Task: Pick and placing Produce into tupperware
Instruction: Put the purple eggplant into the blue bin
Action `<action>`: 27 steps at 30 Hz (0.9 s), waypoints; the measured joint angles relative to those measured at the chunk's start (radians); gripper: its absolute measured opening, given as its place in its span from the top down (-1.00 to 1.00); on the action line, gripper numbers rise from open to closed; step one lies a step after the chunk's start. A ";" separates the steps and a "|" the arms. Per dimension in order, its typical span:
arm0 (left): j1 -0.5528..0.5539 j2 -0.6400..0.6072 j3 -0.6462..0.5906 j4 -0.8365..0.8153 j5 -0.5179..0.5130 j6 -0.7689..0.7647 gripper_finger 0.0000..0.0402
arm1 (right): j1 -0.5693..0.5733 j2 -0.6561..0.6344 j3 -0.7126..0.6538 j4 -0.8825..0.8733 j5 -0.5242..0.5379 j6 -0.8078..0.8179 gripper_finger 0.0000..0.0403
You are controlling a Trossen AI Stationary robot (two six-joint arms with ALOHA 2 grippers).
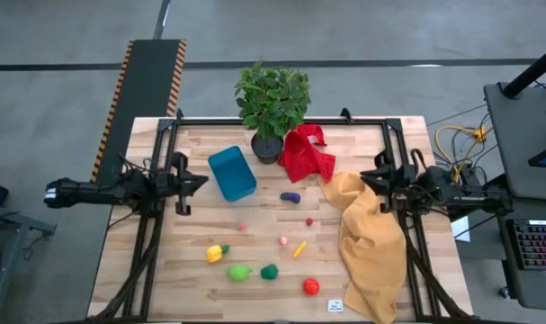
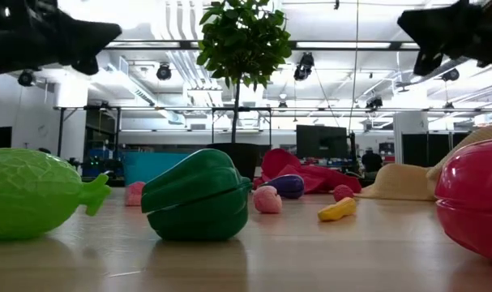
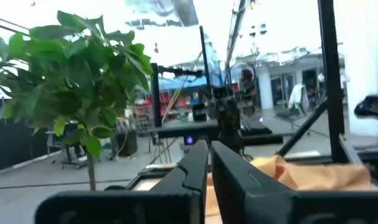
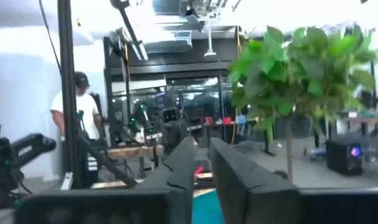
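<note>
The blue tupperware [image 1: 232,173] lies on the table at an angle, left of the middle, with nothing showing inside it. The produce lies loose on the wood: a dark blue piece [image 1: 290,196], a small red one [image 1: 309,220], two pinkish ones [image 1: 242,226] [image 1: 282,240], a yellow stick [image 1: 299,249], a yellow piece [image 1: 217,254], a light green one [image 1: 239,272], a dark green one [image 1: 270,271] and a red ball [image 1: 310,286]. My left gripper [image 1: 198,183] hovers shut by the tub's left side. My right gripper [image 1: 366,181] hovers slightly open at the right, over the tan cloth's top.
A leafy plant in a black pot [image 1: 271,108] stands at the far edge beside the tub. A red cloth [image 1: 307,151] lies crumpled right of the pot. A tan cloth [image 1: 371,238] runs down the table's right side. A white tag [image 1: 335,306] lies near the front edge.
</note>
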 joint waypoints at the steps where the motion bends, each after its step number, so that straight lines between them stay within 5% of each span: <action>1: 0.000 0.014 0.010 -0.002 -0.004 0.010 0.91 | 0.000 0.000 0.016 -0.022 0.001 -0.014 0.62; 11: 0.000 0.228 0.143 0.110 -0.053 0.016 0.28 | 0.000 0.185 0.210 -0.144 0.007 -0.044 -0.06; 17: 0.000 0.347 0.153 0.295 -0.054 0.121 0.14 | 0.000 0.442 0.343 -0.256 0.024 -0.084 -0.10; 27: 0.000 0.452 0.154 0.371 -0.054 0.143 0.14 | 0.000 0.930 0.496 -0.281 0.113 -0.096 -0.07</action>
